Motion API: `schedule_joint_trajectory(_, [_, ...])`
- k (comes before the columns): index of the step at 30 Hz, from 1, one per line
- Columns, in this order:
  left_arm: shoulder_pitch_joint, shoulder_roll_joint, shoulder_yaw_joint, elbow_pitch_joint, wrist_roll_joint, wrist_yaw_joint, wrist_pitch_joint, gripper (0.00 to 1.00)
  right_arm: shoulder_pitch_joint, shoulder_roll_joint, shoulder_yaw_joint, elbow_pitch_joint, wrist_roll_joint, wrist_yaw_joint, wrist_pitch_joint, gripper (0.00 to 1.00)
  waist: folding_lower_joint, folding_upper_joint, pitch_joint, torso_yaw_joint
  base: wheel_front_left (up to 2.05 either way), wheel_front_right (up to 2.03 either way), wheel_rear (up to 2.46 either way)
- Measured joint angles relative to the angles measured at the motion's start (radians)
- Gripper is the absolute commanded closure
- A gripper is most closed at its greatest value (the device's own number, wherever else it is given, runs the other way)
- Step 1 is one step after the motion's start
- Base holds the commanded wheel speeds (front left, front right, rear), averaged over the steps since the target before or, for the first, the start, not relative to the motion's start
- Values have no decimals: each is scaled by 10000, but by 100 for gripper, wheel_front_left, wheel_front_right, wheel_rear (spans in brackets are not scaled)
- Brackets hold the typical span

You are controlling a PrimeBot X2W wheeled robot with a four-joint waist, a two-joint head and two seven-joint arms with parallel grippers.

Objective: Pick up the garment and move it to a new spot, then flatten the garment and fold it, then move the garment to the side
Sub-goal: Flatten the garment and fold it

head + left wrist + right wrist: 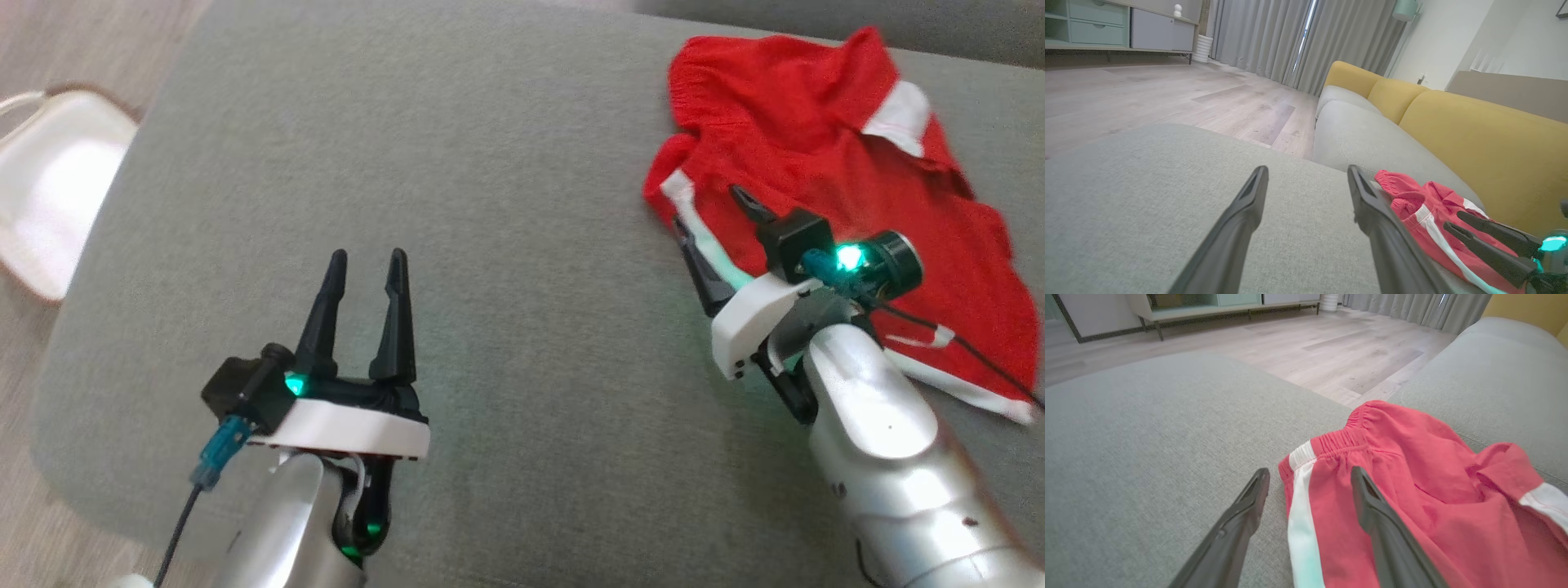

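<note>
We have both tools open and empty

Left tool [367,257]: fingers spread wide over bare grey cushion [531,163], well apart from the garment [816,122]

Right tool [710,211]: jaws apart at the garment's near-left edge. In the right wrist view we see its fingers [1372,506] straddling the white side stripe [1300,522] just below the elastic waistband [1343,439], one finger over red cloth, the other over bare cushion beside the hem. We can't tell whether the tips touch the fabric

Garment: red with white stripes, rumpled and unfolded, lying on the far right of the cushion, close to the yellow sofa back [1474,134]
</note>
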Motion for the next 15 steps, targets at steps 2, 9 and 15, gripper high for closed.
schedule_joint_trajectory(2, [-1, 0, -132, 0, -82, 4, 0, 0, -278, -75, 13, 545, -125, 0, 0, 0, -1, 0, 129, 238, 0, 0, 0])
schedule_joint_trajectory(9, [-148, -10, -257, -19, -169, 82, 0, 0, -1113, -96, -151, 2278, -441, 0, -54, 0, 0, 0, 483, 804, 0, 0, 0])
schedule_joint_trajectory(15, [-168, -12, -433, -58, -270, 146, 0, 0, -1626, -69, -370, 3285, -700, 0, -326, 53, 0, 0, 620, 951, 0, 0, 0])
